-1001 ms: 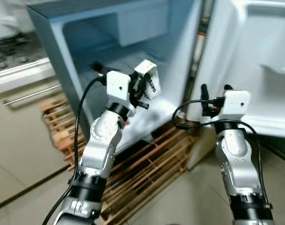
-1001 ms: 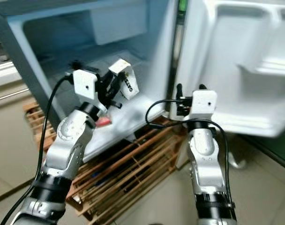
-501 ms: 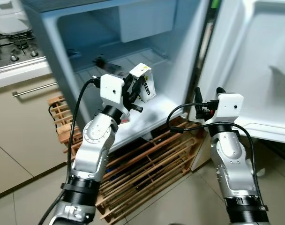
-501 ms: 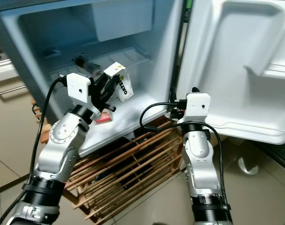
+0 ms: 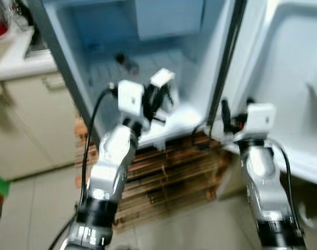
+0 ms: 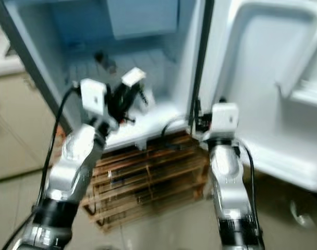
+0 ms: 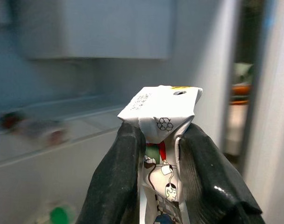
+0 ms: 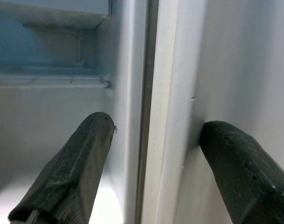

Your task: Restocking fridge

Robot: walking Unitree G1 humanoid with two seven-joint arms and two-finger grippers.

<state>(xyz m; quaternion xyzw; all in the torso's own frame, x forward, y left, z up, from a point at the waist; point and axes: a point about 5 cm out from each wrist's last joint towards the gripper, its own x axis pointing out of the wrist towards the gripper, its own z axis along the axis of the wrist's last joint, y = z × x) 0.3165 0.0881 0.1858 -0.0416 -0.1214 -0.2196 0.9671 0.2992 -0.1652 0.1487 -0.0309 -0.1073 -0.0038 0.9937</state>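
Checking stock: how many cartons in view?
1: a small carton clamped in the left claw, held at the open fridge. Blurred shelf items further in could hide more.

You are looking at a home kitchen. A small fridge (image 5: 148, 57) stands open before you, its white door (image 5: 289, 78) swung wide and its pale interior showing a wire shelf (image 6: 122, 67) and a box compartment (image 5: 169, 18) at the top. The fridge sits raised on a wooden slatted pallet (image 5: 163, 172). Beside it runs a cream cabinet (image 5: 28, 125) under a light worktop (image 5: 23, 60), and the floor (image 5: 190, 229) is laid with beige tiles.
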